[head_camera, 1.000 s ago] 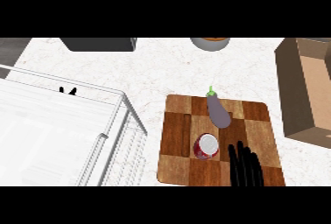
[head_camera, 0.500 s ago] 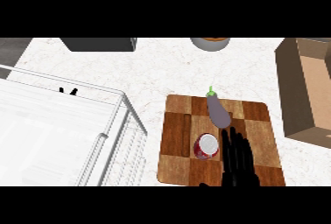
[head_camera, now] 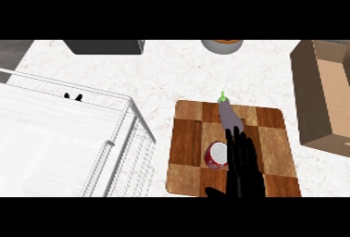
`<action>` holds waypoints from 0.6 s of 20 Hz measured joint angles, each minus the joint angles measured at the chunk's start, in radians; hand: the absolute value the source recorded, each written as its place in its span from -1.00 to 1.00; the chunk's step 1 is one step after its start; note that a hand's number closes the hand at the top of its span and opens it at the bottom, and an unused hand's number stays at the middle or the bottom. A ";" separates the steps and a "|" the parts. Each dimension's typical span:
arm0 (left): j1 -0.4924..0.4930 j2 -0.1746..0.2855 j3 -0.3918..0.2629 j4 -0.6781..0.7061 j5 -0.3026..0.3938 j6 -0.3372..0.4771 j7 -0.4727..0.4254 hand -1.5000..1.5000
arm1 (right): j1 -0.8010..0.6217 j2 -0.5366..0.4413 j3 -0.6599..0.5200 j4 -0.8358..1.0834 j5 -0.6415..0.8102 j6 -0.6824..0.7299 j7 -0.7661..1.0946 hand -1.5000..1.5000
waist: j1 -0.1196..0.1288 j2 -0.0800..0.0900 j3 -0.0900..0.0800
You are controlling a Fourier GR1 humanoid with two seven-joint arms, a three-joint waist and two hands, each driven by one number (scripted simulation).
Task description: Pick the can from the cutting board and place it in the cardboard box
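Can [head_camera: 217,155], red wall, white top, beside right hand [head_camera: 242,162]

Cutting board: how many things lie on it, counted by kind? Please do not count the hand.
Can: 1
Eggplant: 1
Total: 2

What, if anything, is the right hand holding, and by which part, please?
Nothing: the right hand is open, fingers straight, beside the can on the cutting board.
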 measured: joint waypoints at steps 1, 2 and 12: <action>-0.002 -0.001 0.003 0.005 -0.004 -0.008 -0.005 0.00 | -0.009 0.001 0.002 -0.002 -0.001 0.009 0.008 -1.00 | 0.000 -0.001 0.001; -0.004 -0.007 0.003 0.002 -0.010 -0.005 0.007 0.00 | -0.043 0.001 -0.008 0.022 -0.014 0.008 0.020 -1.00 | 0.001 0.000 0.000; -0.004 -0.033 0.035 -0.005 -0.040 -0.035 0.003 0.00 | -0.118 -0.004 -0.019 0.121 -0.051 -0.009 0.018 1.00 | -0.003 -0.004 -0.006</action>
